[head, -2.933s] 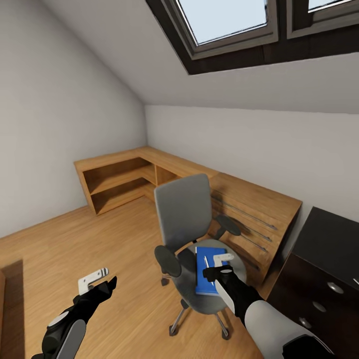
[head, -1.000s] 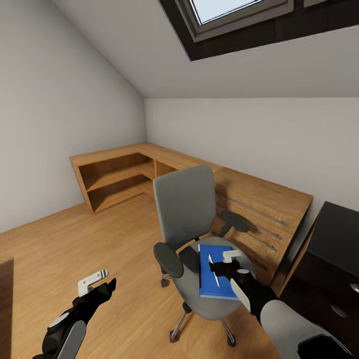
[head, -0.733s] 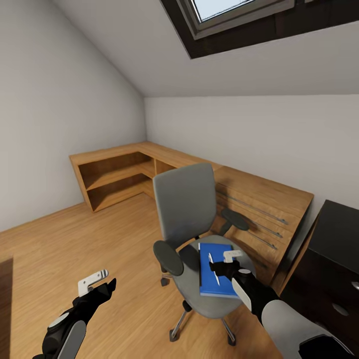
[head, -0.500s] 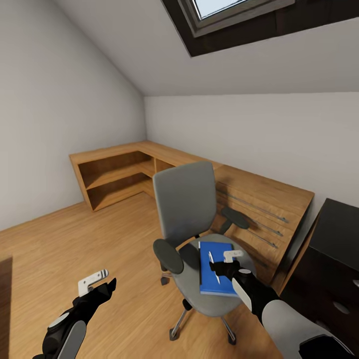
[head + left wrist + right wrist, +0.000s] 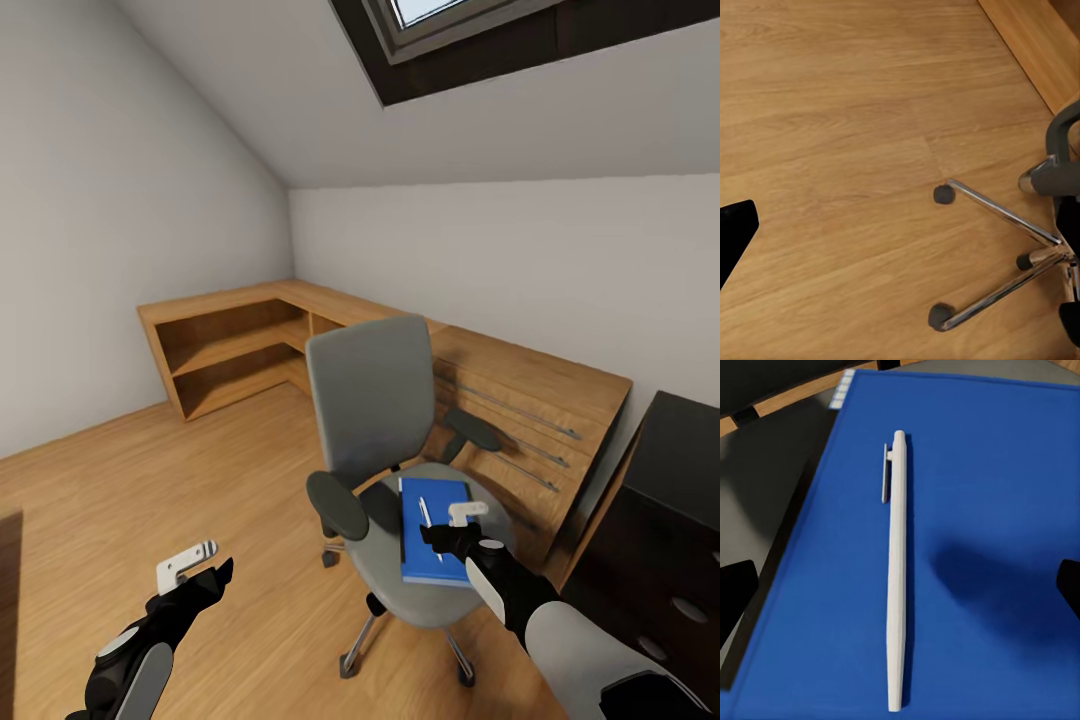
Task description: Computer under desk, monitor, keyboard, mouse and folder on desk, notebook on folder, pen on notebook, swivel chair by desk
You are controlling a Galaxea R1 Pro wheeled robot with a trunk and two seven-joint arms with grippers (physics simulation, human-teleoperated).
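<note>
- Head view: the swivel chair (image 5: 395, 470) stood on the wooden floor (image 5: 150, 480), its back towards the far wall, just in front of the light wooden cabinet (image 5: 520, 420) that ran along that wall.
- The folder (image 5: 432, 530) lay flat on the grey seat, towards its right side; the pen (image 5: 424, 511) lay on top of the folder, along its length.
- The desk (image 5: 680, 500) showed as a black block with drawer knobs at the right edge, well right of the chair.
- Right gripper (image 5: 452, 527) hung over the folder, above the pen and not touching it. In the right wrist view the pen (image 5: 895, 570) lay between two dark finger tips at the frame's edges, so the jaws were spread wide with nothing between them.
- Left gripper (image 5: 195, 563) was held over bare floor, near left, well apart from the chair; whether its jaws were spread or pressed together could not be told.
- Left wrist view: the chair's silver star base and casters (image 5: 1005, 255) sat on the floor.
</note>
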